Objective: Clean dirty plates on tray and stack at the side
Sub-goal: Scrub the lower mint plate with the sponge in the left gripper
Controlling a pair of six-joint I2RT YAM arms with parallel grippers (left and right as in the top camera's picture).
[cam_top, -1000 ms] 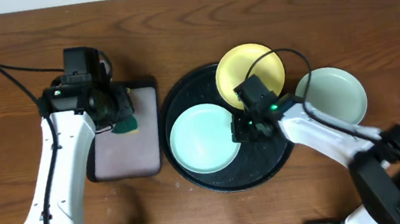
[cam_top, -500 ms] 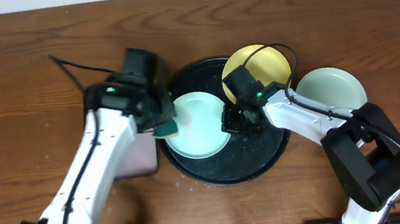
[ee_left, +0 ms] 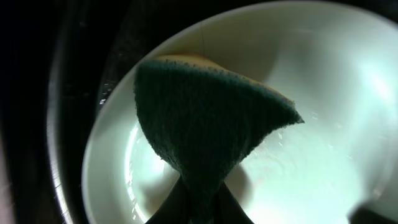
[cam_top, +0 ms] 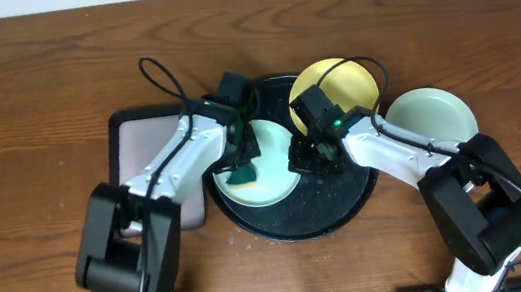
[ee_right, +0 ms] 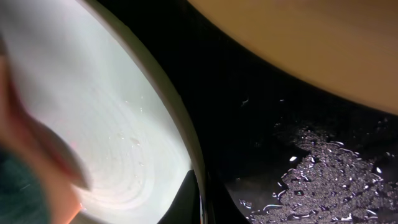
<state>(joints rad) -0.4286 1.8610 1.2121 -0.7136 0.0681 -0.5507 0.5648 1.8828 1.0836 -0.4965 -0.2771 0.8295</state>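
Observation:
A pale mint-green plate (cam_top: 275, 179) lies on the left of the black round tray (cam_top: 338, 196). My left gripper (cam_top: 242, 160) is shut on a dark green sponge (cam_top: 241, 177) and presses it onto this plate. In the left wrist view the sponge (ee_left: 205, 124) covers part of the plate's inside (ee_left: 323, 93). My right gripper (cam_top: 304, 157) is shut on the same plate's right rim (ee_right: 200, 186). The yellow plate (cam_top: 333, 86) rests on the tray's far rim. The second mint-green plate (cam_top: 434, 123) sits on the table to the right of the tray.
A rectangular grey tray with a black rim (cam_top: 134, 142) lies left of the black tray, partly under my left arm. The black tray's floor is wet with droplets (ee_right: 311, 180). The wooden table (cam_top: 15, 118) surrounds it all.
My left gripper has carried the sponge from the grey tray rightward onto the mint-green plate. My right gripper has stayed on that plate's rim.

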